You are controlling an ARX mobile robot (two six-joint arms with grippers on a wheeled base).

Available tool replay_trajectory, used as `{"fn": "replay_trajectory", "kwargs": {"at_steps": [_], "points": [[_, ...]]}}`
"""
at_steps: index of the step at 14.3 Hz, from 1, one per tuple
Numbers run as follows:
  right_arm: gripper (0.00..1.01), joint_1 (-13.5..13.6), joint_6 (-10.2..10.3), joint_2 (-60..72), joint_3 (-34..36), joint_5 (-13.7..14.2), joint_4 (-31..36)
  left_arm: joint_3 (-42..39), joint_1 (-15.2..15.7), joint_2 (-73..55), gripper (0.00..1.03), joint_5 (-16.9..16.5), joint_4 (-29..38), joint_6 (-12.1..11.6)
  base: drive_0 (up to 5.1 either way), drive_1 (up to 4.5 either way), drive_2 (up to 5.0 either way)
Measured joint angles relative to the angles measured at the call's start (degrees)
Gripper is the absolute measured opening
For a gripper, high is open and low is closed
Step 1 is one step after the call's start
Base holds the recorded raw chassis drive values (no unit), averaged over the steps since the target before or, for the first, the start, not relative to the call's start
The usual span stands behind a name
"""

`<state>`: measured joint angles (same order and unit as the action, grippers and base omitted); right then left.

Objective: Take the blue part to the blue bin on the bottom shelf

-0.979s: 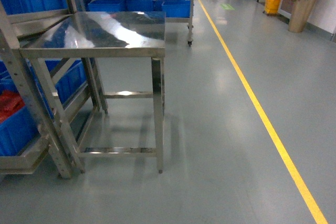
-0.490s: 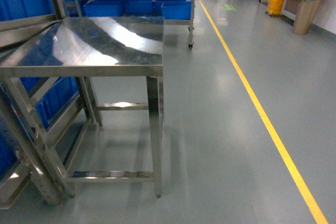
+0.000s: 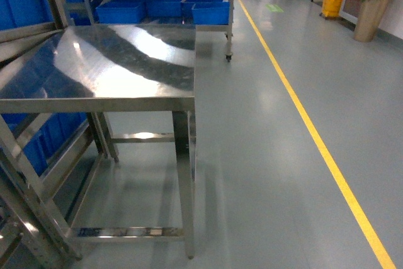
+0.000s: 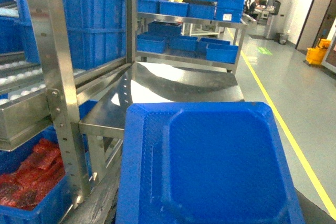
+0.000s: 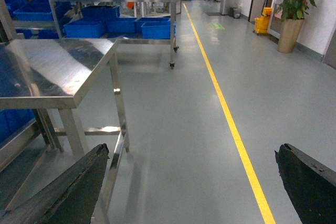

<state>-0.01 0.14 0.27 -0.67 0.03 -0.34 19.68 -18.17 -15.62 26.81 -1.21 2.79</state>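
The blue part point(image 4: 210, 166), a wide moulded blue plastic piece, fills the lower half of the left wrist view. My left gripper point(image 4: 210, 205) is shut on it, with one dark finger point(image 4: 100, 203) showing along the part's left edge. At the left of that view stands a steel rack level with white roller tracks point(image 4: 21, 85). Beneath it sits a blue bin point(image 4: 37, 211) holding red packets. Whether this level is the bottom shelf I cannot tell. My right gripper point(image 5: 191, 150) hangs open over bare floor with nothing between its fingers. Neither gripper shows in the head view.
A stainless-steel table point(image 3: 113, 67) stands close at front left, its legs and low rails reaching the floor. Behind it a wheeled steel cart point(image 3: 189, 11) carries blue bins. A yellow floor line point(image 3: 302, 118) runs along the grey aisle, and a potted plant point(image 3: 371, 4) stands at far right.
The head view has shifted: the steel table is nearer and larger. The rack with the red-filled blue bin has slid out past the left edge.
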Motion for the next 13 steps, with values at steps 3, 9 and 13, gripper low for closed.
{"fn": "replay_trajectory", "kwargs": {"at_steps": [3, 9, 13], "points": [[0.98, 0.0, 0.0, 0.0, 0.0, 0.0, 0.0, 0.0, 0.0, 0.0, 0.43, 0.1, -0.1, 0.0, -4.9, 2.59, 2.6], [0.98, 0.0, 0.0, 0.0, 0.0, 0.0, 0.1, 0.0, 0.0, 0.0, 0.43, 0.2, 0.0, 0.0, -5.0, 2.49, 2.5], [0.98, 0.0, 0.0, 0.0, 0.0, 0.0, 0.1, 0.0, 0.0, 0.0, 0.43, 0.1, 0.1, 0.0, -5.1, 2.38, 2.4]]}}
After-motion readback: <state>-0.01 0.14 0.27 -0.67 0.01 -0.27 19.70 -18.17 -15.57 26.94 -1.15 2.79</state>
